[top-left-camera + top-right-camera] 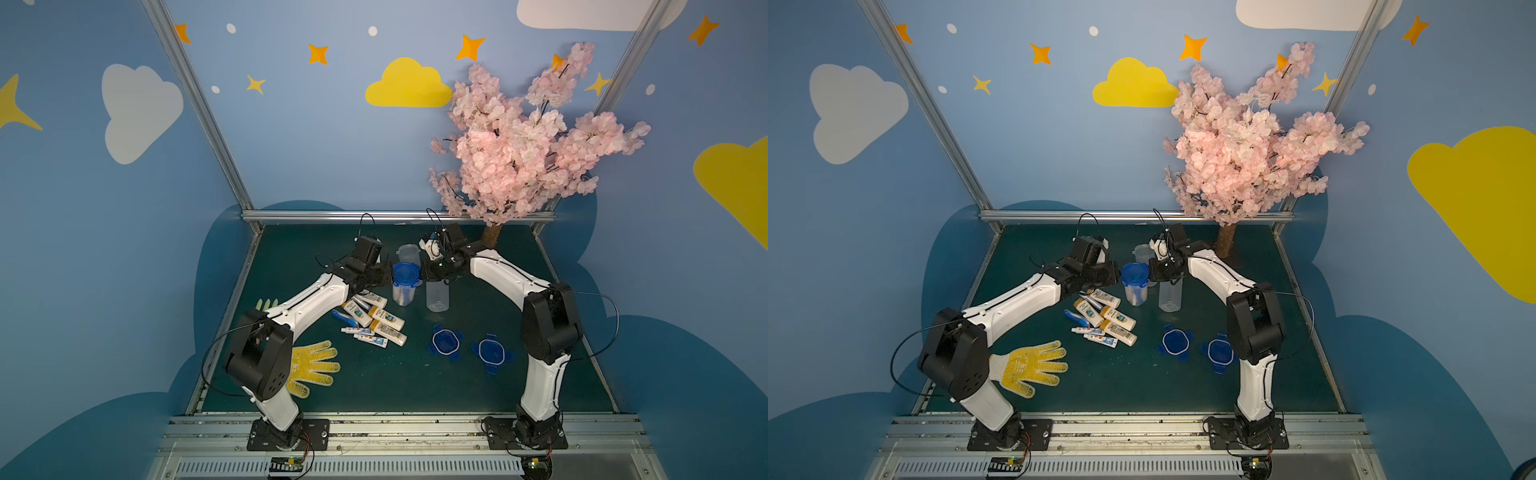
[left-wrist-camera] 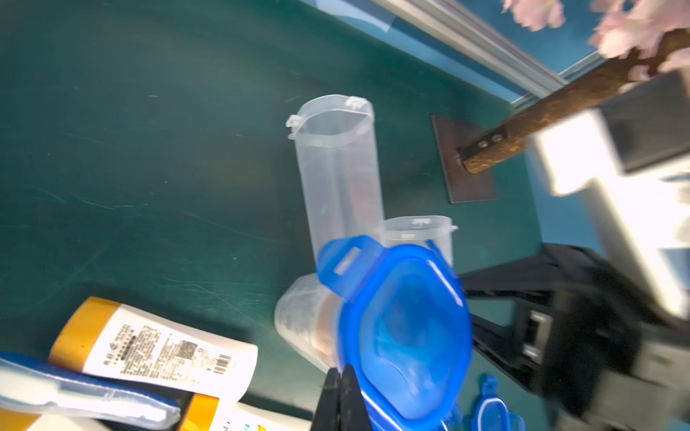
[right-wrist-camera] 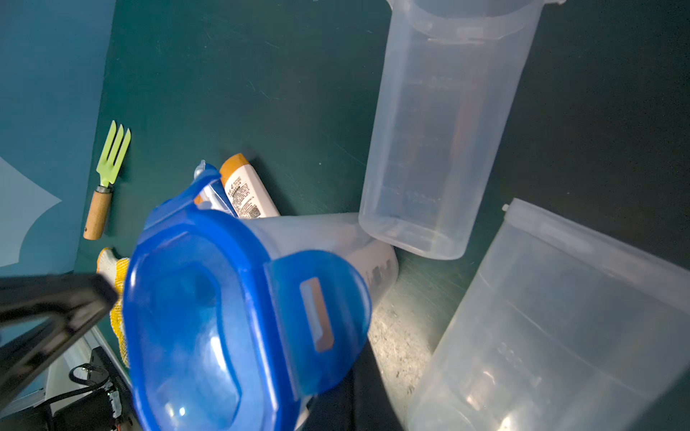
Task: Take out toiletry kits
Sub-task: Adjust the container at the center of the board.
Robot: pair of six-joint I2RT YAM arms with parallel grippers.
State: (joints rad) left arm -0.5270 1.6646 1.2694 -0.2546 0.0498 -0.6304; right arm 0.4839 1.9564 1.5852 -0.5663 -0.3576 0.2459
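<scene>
— How do the claws stand?
— Both clenched, as far as I can see. My left claw (image 2: 339, 378) has its fingers pressed together, right against the edge of the blue lid (image 2: 407, 328). The right claw (image 1: 424, 271) meets the same lid from the opposite side. I cannot tell whether either one pinches a tab.
— And the jar under it?
— The lidded jar (image 1: 403, 293) stands on the tabletop (image 1: 374, 386) between the two claws, in both top views. Something pale shows through its wall.
— Where are the toiletry kits?
— The toiletry kits (image 1: 374, 322) lie in a loose heap on the tabletop, just nearer to me than that jar, beside my left forearm. I see white bottles with yellow caps, thin tubes and a blue toothbrush.
— Any writing?
— One bottle (image 2: 157, 349) carries fine black print and a barcode, too small for me to read. An open jar (image 3: 552, 336) has raised markings that I cannot read either.
</scene>
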